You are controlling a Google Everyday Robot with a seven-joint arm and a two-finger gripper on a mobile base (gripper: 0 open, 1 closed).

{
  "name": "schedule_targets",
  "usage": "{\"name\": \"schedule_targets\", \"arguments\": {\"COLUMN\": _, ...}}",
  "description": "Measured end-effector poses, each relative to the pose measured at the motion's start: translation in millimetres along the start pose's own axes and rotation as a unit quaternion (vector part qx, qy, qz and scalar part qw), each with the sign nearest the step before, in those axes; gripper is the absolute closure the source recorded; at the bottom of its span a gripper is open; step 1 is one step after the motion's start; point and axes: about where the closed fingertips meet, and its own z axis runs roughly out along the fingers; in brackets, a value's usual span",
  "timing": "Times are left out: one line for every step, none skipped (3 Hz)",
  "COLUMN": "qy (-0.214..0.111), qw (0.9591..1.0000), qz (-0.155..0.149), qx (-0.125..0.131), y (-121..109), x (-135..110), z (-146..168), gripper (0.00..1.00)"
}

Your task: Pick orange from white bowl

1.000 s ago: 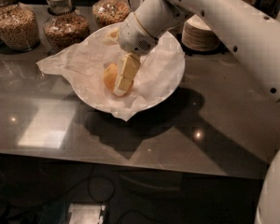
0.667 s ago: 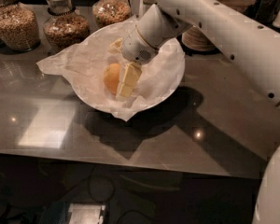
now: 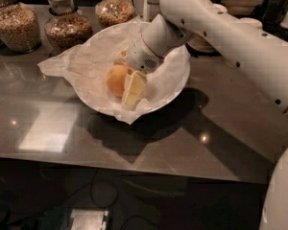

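Observation:
The orange (image 3: 115,79) lies in the wide white bowl (image 3: 177,83), on its crinkled white paper lining, a little left of the bowl's middle. My gripper (image 3: 126,74) reaches down into the bowl from the upper right and is open. One cream finger (image 3: 134,88) stands against the orange's right side. The other finger (image 3: 121,56) shows just behind the fruit. The orange rests on the paper and is not lifted.
Glass jars of nuts and grains (image 3: 66,25) stand behind the bowl at the left. Stacked small white bowls and plates (image 3: 206,41) sit behind my arm at the right. The paper's corner (image 3: 55,66) hangs over the bowl's left rim onto the grey counter (image 3: 221,128).
My gripper has shifted slightly lower in the bowl, closer around the orange. The orange and the bowl have not moved.

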Motion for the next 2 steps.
{"name": "schedule_targets", "arguments": {"qy": 0.000, "qw": 1.0000, "qz": 0.000, "qx": 0.000, "y": 0.0, "x": 0.0, "z": 0.0, "gripper": 0.00}}
{"name": "schedule_targets", "arguments": {"qy": 0.000, "qw": 1.0000, "qz": 0.000, "qx": 0.000, "y": 0.0, "x": 0.0, "z": 0.1, "gripper": 0.19}}
